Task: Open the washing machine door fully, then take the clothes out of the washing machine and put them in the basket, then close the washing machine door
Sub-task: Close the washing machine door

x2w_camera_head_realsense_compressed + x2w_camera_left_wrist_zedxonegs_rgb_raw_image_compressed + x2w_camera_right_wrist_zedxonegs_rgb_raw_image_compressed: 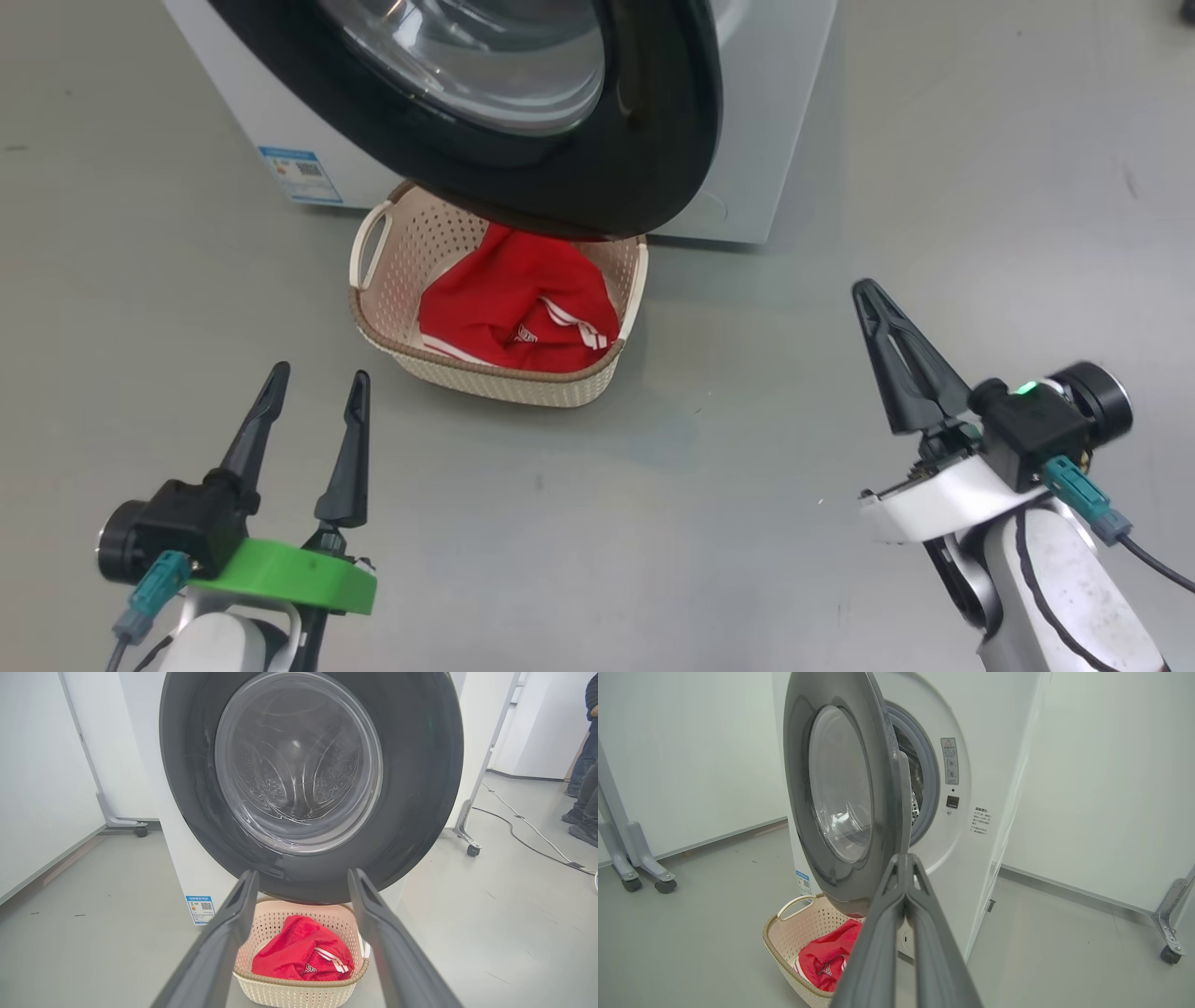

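Observation:
The washing machine door [597, 149] [308, 784] [845, 798] hangs part-way open, its black rim over the basket's far end. The white washing machine [766, 121] [971, 779] stands behind it, grey drum seal showing past the door's edge. The red clothes [523, 303] [303, 956] [824, 956] lie in the cream basket [485, 378] [289, 994] [784, 933] on the floor below the door. My left gripper [317, 378] [302, 877] is open and empty, short of the basket at lower left. My right gripper [866, 291] [905, 858] is shut on nothing, out to the right of the basket.
Grey floor [980, 187] spreads around the machine. White partition panels on castor feet [644, 877] [472, 847] stand on both sides. A cable [528, 835] runs over the floor at the right, where a person's legs and shoes [584, 793] show.

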